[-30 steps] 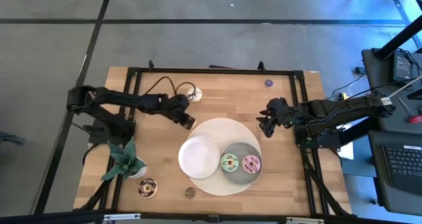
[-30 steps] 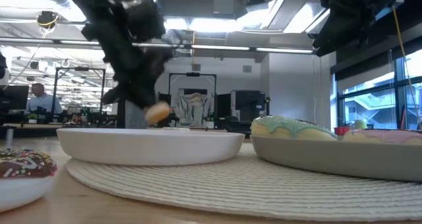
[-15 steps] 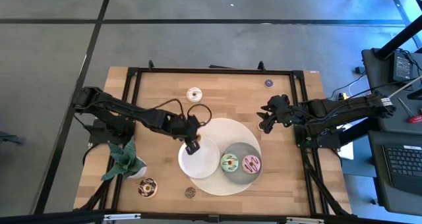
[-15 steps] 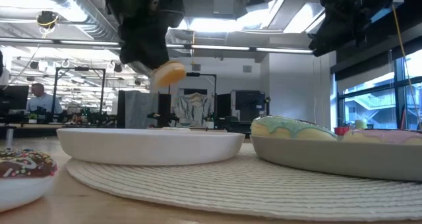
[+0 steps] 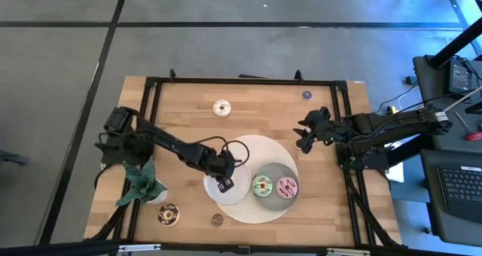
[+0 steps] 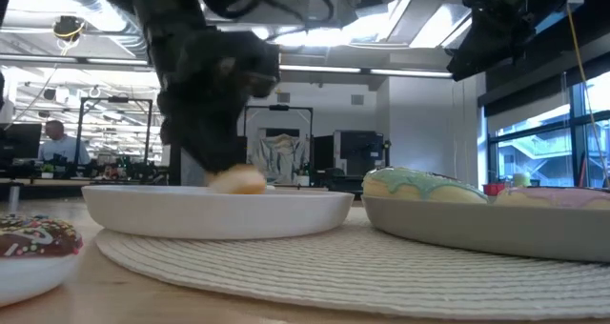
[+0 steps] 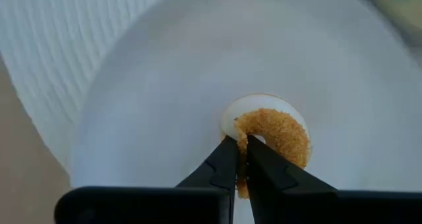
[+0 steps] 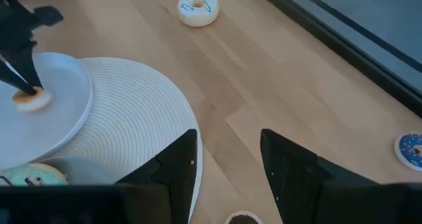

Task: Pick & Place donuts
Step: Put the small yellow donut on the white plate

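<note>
Table top [image 5: 256, 109]: pale wood planks, visible grain, matt.
Round mat [image 8: 142, 109] under the plates: woven, ribbed in fine concentric ridges, off-white, matt.
White plate [image 7: 165, 105]: smooth, faint sheen, looks like plastic or glazed ceramic; cannot tell which.
Grey plate [image 6: 477, 227]: smooth, dull finish.
Orange mini donut [image 7: 273, 133]: top grainy and rough like sugar crumb, pale smooth rim beneath.
Green-iced donut [image 6: 424, 185]: icing smooth, slightly glossy.
Left gripper [image 7: 239, 159]: fingers hard, dark, matt plastic.
Right gripper [image 8: 227, 161]: same dark matt finish.
</note>
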